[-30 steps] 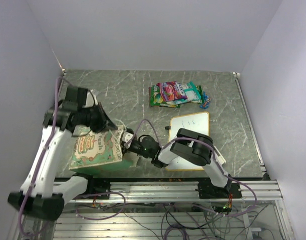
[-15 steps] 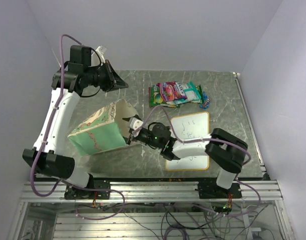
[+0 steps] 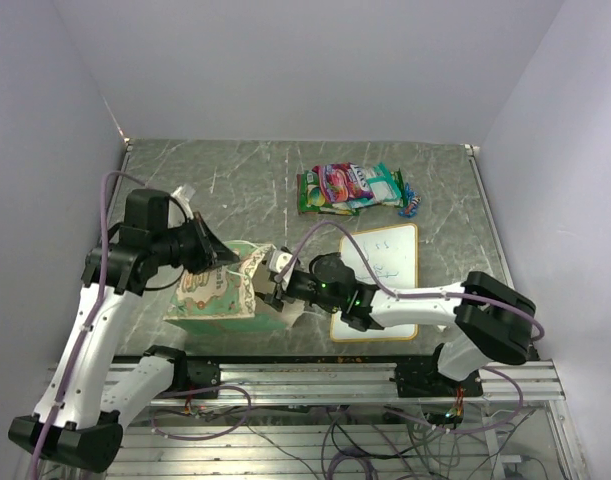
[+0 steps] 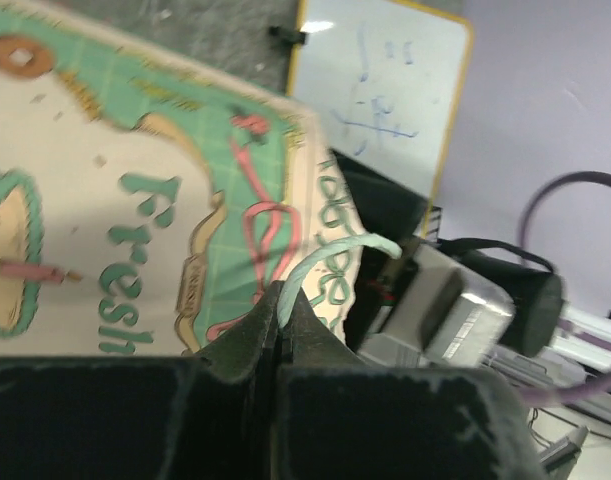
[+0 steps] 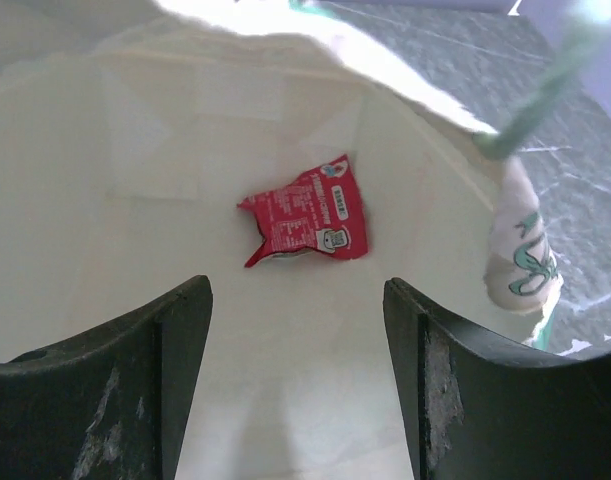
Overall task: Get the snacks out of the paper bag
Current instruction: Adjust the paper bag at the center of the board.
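From above, we see a heap of glossy snack packets, green, pink and purple, lying at the far side of the grey marbled table, well apart from the cream paper bag with green patterned panels at the near left. That much of the job looks done. A white yellow-framed whiteboard lies right of the bag. In the left wrist view, our left gripper is clenched on the bag's thin pale string handle. In the right wrist view, our right gripper stands released, grasping nothing, at the bag's mouth. One red snack packet lies inside, so we judge it is left to take out.
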